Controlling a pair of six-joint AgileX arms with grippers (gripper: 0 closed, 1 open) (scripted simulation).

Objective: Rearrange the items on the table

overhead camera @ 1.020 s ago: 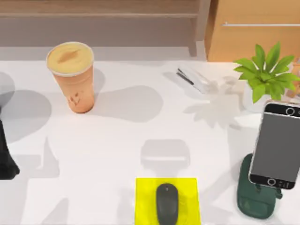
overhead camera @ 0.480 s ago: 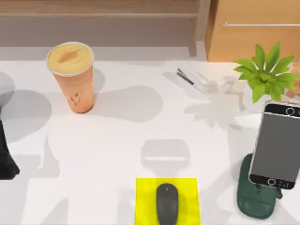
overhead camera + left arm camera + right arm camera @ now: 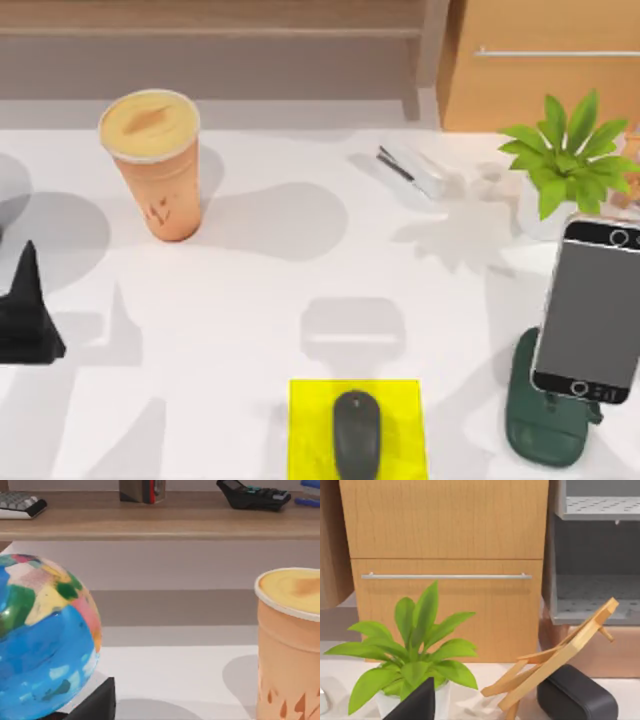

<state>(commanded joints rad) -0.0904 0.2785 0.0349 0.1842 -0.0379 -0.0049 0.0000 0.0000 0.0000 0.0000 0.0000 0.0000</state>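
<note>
At the near edge of the white table (image 3: 250, 300), in the top view, the dark grey mouse (image 3: 357, 434) lies on a yellow pad (image 3: 305, 430), roughly at the middle of that edge. To its right, the smartphone (image 3: 590, 310) leans tilted on a dark green stand (image 3: 535, 430), screen up, near the table's right side.

At the left edge of the table, the left gripper (image 3: 25, 320) appears as a dark, pointed shape low over the surface, well apart from the cup and from the mouse. Its fingers merge into one black mass from above, so I cannot tell whether they are spread or closed, and nothing is seen held in it. The right arm's gripper is not visible from above; a dark wedge at the lower edge of the right wrist view may be part of a finger, but that is uncertain.

Farther back on the left stands the orange-tan drink cup (image 3: 155, 160), upright, foamy top showing. The left wrist view shows it beside a colourful globe (image 3: 42, 640) on a dark base.

Toward the far right lie the white stapler (image 3: 412, 168) and the green plant (image 3: 565, 160), the plant just behind the phone. Behind it rises the wooden cabinet (image 3: 545, 70) with its metal handle (image 3: 445, 576); the right wrist view also shows a wooden easel-like stand (image 3: 560, 660) and a dark rounded object (image 3: 577, 695).
</note>
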